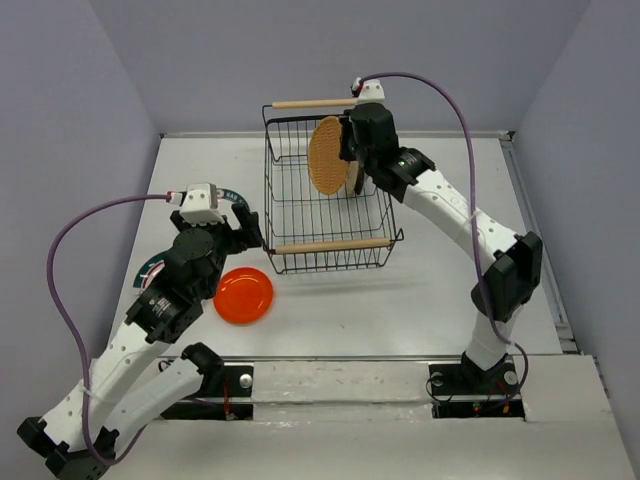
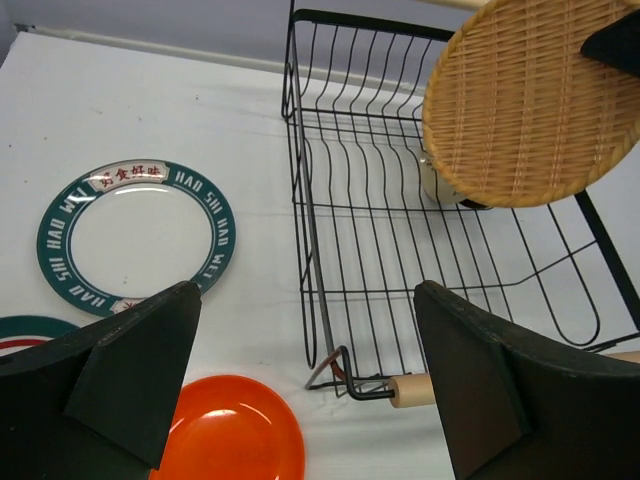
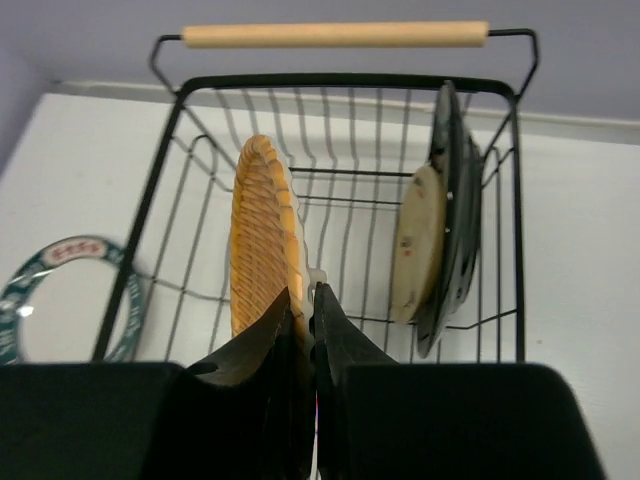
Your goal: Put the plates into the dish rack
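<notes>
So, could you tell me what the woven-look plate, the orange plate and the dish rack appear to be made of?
The woven-look plate shows a matte tan basket weave: rattan, or plastic moulded to imitate it. The orange plate is smooth, glossy, likely plastic or melamine. The dish rack is thin black wire, probably coated metal, with pale wooden-looking handle bars.

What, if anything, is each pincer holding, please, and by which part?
The right pincer grips the tan woven plate by its rim; the left pincer holds nothing.
</notes>
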{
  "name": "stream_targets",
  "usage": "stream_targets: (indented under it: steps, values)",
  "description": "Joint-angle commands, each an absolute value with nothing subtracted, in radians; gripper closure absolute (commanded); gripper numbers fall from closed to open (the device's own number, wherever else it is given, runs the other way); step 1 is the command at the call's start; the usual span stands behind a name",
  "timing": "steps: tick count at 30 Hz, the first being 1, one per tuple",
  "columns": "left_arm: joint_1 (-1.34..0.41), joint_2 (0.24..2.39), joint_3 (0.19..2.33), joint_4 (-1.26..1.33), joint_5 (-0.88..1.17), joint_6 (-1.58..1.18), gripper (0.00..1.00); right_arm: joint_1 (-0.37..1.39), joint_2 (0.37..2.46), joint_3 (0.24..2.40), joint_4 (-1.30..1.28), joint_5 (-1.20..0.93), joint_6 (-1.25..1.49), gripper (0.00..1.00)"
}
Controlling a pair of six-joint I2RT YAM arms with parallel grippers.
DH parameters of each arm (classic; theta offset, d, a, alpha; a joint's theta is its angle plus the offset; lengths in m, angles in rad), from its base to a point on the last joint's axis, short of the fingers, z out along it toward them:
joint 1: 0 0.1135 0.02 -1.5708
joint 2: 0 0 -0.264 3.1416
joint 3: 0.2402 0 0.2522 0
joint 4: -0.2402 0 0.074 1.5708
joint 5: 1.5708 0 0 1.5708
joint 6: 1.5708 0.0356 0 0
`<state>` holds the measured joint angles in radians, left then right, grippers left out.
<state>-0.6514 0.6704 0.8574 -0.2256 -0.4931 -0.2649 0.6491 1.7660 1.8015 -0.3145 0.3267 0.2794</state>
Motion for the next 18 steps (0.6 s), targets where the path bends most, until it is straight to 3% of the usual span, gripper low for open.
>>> stream_targets:
  steps: [1, 18]
  values:
    - [-0.640, 0.670, 0.833, -0.178, -0.510, -0.241, 0.01, 0.652, 1.856, 1.951, -0.293, 0.670, 0.190, 0.93]
    - [-0.629, 0.687, 0.827, -0.158, -0.385, -0.235, 0.01, 0.663, 2.201, 2.154, -0.204, 0.768, 0.003, 0.93]
